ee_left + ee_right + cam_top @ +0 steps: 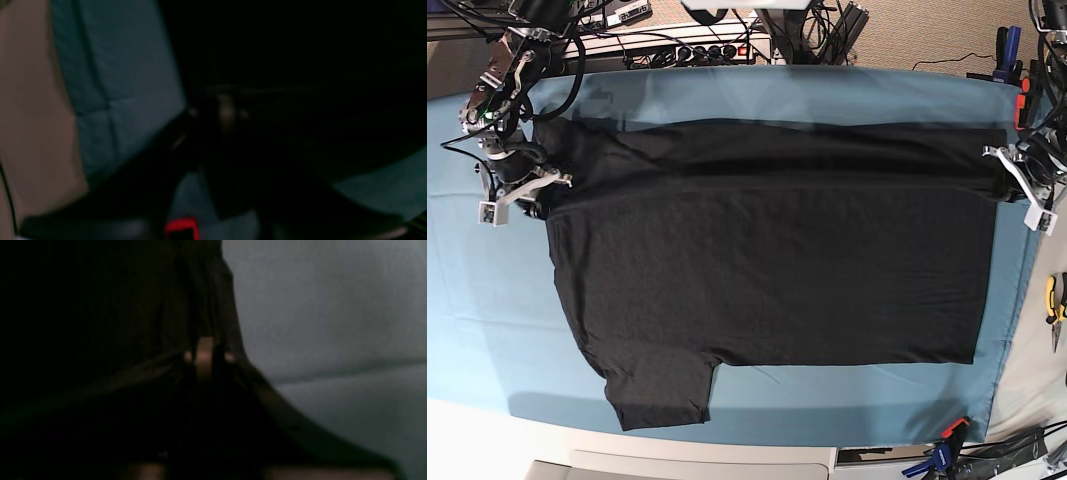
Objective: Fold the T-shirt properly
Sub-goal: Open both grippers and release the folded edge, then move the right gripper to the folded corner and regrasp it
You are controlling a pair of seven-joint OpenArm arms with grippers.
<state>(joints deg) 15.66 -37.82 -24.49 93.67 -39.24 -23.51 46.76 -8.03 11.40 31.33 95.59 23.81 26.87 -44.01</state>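
Note:
The black T-shirt (767, 260) lies spread on the teal cloth (487, 300). Its far part is folded over toward the middle, and one sleeve (657, 390) sticks out at the front left. My right gripper (535, 195) sits at the shirt's left edge and my left gripper (1007, 180) at its right edge, both on the fold line. In the right wrist view, dark fabric (100, 340) runs in folds up to a pale fingertip (204, 356). The left wrist view is dim and blurred, with the shirt (300, 66) over the fingertips (227, 113). Both grippers' jaws are nearly shut.
Cables and electronics (677, 45) crowd the far edge of the table. Yellow-handled pliers (1055, 300) lie off the cloth at the right, and clamps (942, 455) hold its front right corner. Bare tan tabletop (26, 100) shows beside the cloth.

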